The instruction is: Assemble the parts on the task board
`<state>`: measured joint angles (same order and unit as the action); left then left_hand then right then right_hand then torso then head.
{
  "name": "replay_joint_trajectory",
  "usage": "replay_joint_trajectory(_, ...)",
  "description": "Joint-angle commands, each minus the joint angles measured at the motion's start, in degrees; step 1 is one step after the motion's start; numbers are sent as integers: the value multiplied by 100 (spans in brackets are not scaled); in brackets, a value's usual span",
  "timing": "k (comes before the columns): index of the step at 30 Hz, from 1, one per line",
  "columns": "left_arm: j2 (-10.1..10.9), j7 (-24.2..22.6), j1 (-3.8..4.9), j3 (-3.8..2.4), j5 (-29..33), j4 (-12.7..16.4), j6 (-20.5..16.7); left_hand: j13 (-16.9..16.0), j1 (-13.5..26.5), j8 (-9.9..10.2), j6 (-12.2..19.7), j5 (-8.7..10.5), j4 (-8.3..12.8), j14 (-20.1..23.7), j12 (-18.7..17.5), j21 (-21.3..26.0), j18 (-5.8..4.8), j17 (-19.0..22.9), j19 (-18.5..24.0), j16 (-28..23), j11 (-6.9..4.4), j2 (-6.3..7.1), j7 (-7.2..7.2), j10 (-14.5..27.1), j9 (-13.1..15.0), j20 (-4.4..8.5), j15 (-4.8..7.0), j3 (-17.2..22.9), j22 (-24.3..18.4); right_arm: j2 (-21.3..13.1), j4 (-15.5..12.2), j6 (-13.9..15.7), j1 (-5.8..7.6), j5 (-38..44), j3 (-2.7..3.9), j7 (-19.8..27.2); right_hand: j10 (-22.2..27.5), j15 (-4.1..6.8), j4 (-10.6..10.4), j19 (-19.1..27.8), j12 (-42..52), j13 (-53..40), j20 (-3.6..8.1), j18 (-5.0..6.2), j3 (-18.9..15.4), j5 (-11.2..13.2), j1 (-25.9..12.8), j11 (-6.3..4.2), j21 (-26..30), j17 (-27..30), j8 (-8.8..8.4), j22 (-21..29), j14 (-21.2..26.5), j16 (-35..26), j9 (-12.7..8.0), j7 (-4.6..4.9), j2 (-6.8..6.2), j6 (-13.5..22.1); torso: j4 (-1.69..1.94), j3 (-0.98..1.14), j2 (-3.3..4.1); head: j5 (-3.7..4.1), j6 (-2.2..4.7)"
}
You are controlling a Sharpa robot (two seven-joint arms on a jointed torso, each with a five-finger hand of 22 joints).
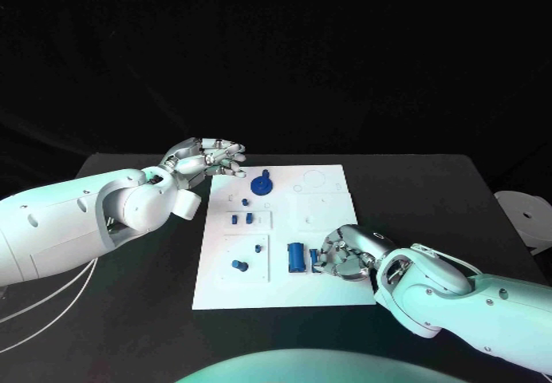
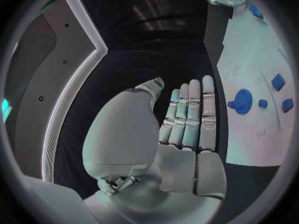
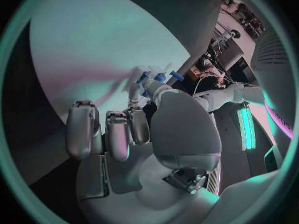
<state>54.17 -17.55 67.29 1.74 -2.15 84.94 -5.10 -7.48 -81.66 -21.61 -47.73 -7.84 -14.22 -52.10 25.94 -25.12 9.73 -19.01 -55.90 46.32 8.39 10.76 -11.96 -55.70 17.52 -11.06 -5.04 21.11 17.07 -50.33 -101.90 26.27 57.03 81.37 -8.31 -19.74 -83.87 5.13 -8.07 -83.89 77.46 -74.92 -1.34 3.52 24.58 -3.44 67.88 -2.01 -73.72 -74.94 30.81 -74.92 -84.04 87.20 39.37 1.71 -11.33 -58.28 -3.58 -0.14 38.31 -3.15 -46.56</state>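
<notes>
The white board [image 1: 288,263] lies in the middle of the black table [image 1: 437,199], its long sides running from the near edge toward the far edge; on it sit several small blue parts; a round blue gear [image 1: 261,186] with a short stem stands near the far left corner of the board, and the left wrist view shows it too [image 2: 242,101]; two small blue pegs [image 1: 242,217] stand in a square recess just nearer along the left side; another small blue piece [image 1: 239,265] lies in the larger recess toward the near left corner, with a tiny one [image 1: 259,248] just beside it; a longer blue cylinder [image 1: 297,255] lies at about the middle of the board's near half; the right hand [image 1: 343,254] rests over the board's right edge just beside that cylinder, its fingers curled down toward the plate; a small blue bit [image 1: 313,259] shows at its fingertips, and the right wrist view shows blue pieces [image 3: 159,77] at the tips of the bent fingers, but whether the hand is pinching one or only touching it, I cannot tell; the left hand [image 1: 207,158] hovers off the board's far left corner, above the table; in the left wrist view [image 2: 187,129] its fingers lie straight, side by side, with nothing in them.
</notes>
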Motion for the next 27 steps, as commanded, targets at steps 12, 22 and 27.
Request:
replay_joint_trajectory(12,-9,-31,2,-3,8,8,99,-7,-14,-23,52,-25,6,37,23,34,65,9,-44,25,-13,-24,3,39,9,10,-15,8,-9,38,-9,23,-18,383,-3,-141,-156,53,60,-196,34,-710,47,-72,43,-3,107,-46,-24,-929,27,-1139,-481,30,5,-24,18,-9,-7,3,-9,-12,-6)
replay_joint_trajectory(22,-38,-43,1,2,15,-29,84,-9,-22,-27,54,-25,-2,42,32,47,65,17,-50,34,-13,-20,4,44,13,10,-15,4,-17,-124,69,461,105,-1444,7,922,42,12,-17,-53,-353,-470,30,9,91,-251,68,16,480,-649,-22,-1021,-418,-103,-29,52,77,194,5,-13,-37,-4,75)
replay_joint_trajectory(27,-122,-101,-9,13,54,-139,57,-9,-20,-27,55,-24,-3,43,33,48,64,17,-50,34,-13,-17,4,45,13,10,-16,1,-18,-115,456,37,347,-3508,10,2304,740,-132,102,563,-1608,329,-95,307,212,-339,181,189,2448,545,-193,-510,-87,-822,-101,255,148,590,13,-50,-113,26,172)
